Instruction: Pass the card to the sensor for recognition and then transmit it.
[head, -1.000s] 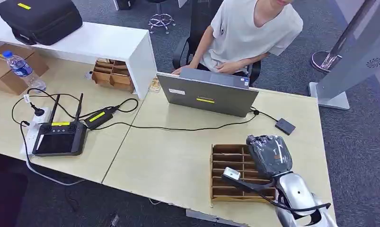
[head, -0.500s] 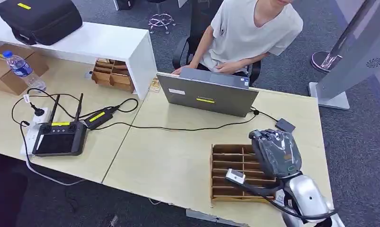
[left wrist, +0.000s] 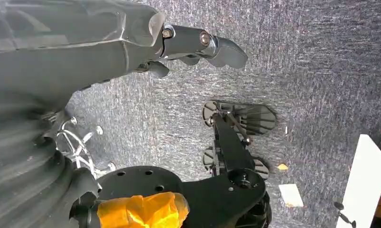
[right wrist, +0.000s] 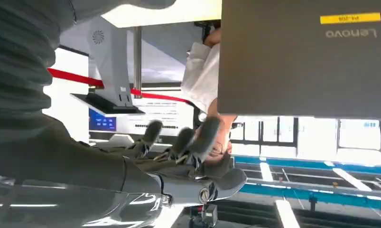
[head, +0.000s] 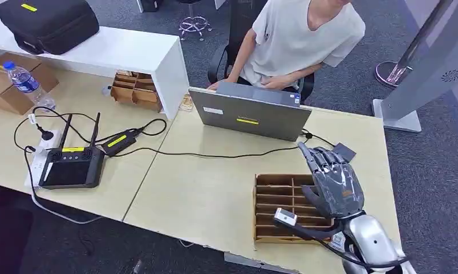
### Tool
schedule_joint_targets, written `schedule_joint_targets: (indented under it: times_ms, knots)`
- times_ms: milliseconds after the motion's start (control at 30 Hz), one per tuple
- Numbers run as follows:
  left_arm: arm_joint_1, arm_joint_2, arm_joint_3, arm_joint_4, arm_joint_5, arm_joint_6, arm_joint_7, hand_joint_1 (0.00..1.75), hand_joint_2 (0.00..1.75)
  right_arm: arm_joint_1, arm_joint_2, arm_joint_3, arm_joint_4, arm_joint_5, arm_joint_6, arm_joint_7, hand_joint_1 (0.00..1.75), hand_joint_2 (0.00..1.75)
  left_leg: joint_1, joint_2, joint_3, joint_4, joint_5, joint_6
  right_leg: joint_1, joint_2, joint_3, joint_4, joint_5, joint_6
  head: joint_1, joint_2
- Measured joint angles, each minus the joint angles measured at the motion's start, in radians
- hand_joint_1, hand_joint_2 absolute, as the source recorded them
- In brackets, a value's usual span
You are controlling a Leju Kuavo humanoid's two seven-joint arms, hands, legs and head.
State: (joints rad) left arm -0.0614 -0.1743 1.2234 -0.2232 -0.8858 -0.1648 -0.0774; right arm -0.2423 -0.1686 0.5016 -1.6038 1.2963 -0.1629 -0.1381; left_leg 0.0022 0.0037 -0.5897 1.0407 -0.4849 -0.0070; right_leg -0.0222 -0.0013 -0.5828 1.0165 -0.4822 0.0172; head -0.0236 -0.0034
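Progress is looking minimal: right robot hand [head: 333,182] is hovering released over the card rack [head: 280,209], holding nothing; sensor [head: 344,152] is waiting untouched.

I'm looking at an office — pale desks [head: 215,194], grey carpet [head: 432,171], a person [head: 298,40] at a laptop [head: 249,117], an office chair [head: 238,23] — plus glass partitions [right wrist: 292,137].

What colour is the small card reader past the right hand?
Dark grey, nearly black; the card reader shows best in the head view.
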Motion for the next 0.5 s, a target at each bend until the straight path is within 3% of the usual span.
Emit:
schedule_joint_targets:
  times_ms: [500]
  knots:
    - [-0.001,0.000,0.001,0.000,-0.006,0.000,0.000,0.00,1.75,-0.009,0.000,-0.025,0.132,0.032,0.001,0.034,0.00,1.75,0.000,0.000,0.000,0.000,0.000,0.000,0.000,0.000,0.000,0.000,0.000,0.000,0.000,0.000]
